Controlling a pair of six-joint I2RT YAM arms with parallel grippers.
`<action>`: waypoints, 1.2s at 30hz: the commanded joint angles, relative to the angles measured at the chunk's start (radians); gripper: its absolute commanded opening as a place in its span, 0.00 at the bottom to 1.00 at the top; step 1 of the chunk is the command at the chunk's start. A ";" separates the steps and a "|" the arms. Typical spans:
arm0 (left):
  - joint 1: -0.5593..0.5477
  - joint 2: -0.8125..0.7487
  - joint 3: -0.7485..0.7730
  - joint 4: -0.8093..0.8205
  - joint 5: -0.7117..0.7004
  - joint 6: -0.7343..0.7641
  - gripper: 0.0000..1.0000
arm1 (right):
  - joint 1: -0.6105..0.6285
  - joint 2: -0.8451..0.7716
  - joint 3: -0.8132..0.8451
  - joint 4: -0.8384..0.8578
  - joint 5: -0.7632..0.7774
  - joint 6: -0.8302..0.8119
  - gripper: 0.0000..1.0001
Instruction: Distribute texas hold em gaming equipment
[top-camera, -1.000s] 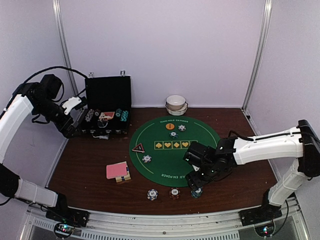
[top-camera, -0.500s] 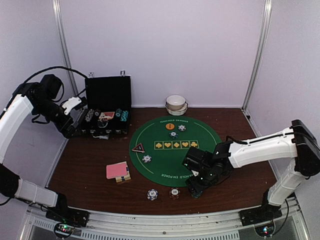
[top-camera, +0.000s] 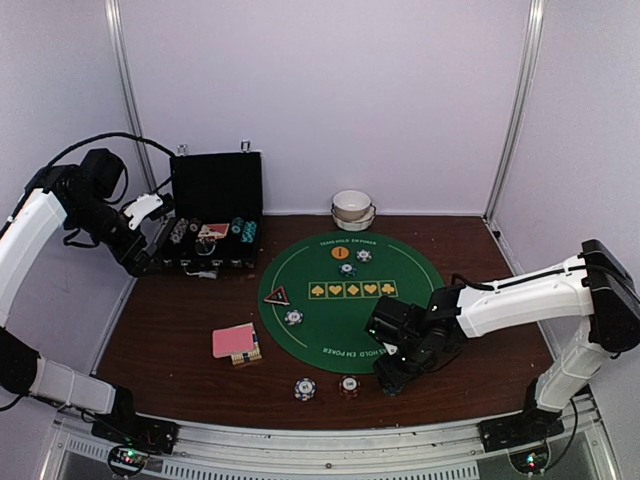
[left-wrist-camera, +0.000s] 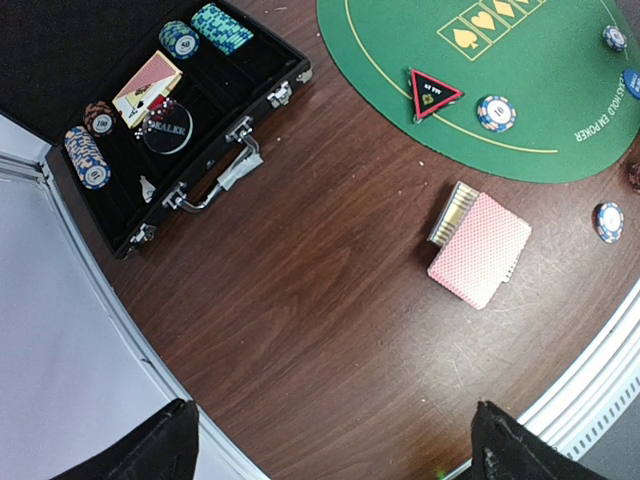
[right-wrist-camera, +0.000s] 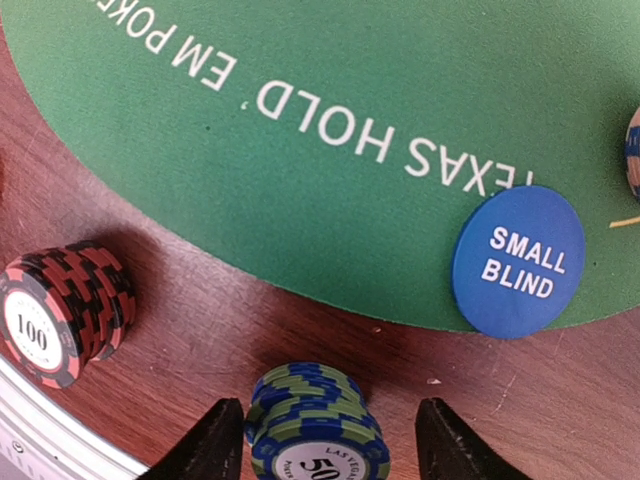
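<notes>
In the right wrist view my right gripper (right-wrist-camera: 332, 445) straddles a blue-green chip stack (right-wrist-camera: 316, 428) on the wood just off the green mat (right-wrist-camera: 330, 120). The jaws are open: the left finger is at the stack's side and a gap shows at the right finger. A red chip stack (right-wrist-camera: 62, 312) stands to its left and the blue Small Blind button (right-wrist-camera: 518, 262) lies on the mat edge. From above, the right gripper (top-camera: 392, 378) covers that stack. The pink cards (top-camera: 236, 342) and red triangle (top-camera: 277, 295) lie to the left. My left gripper (left-wrist-camera: 335, 460) hangs open and empty, high up.
The open black case (top-camera: 213, 215) with chips and cards stands at the back left, beside my left gripper (top-camera: 152, 208). White bowls (top-camera: 352, 209) sit behind the mat. A blue-white stack (top-camera: 305, 388) and the red stack (top-camera: 349, 384) stand near the front edge rail.
My right gripper has come down and slightly left over the blue-green stack, and its jaws have narrowed around it. The left arm has not moved.
</notes>
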 joint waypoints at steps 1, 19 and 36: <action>0.006 -0.016 0.027 0.003 0.008 0.004 0.98 | 0.003 0.007 -0.008 -0.001 0.005 -0.002 0.57; 0.006 -0.024 0.021 0.007 0.006 0.008 0.98 | 0.011 -0.011 0.037 -0.053 -0.003 -0.015 0.21; 0.006 -0.038 0.017 0.008 0.011 0.006 0.97 | 0.015 0.149 0.427 -0.161 0.037 -0.109 0.12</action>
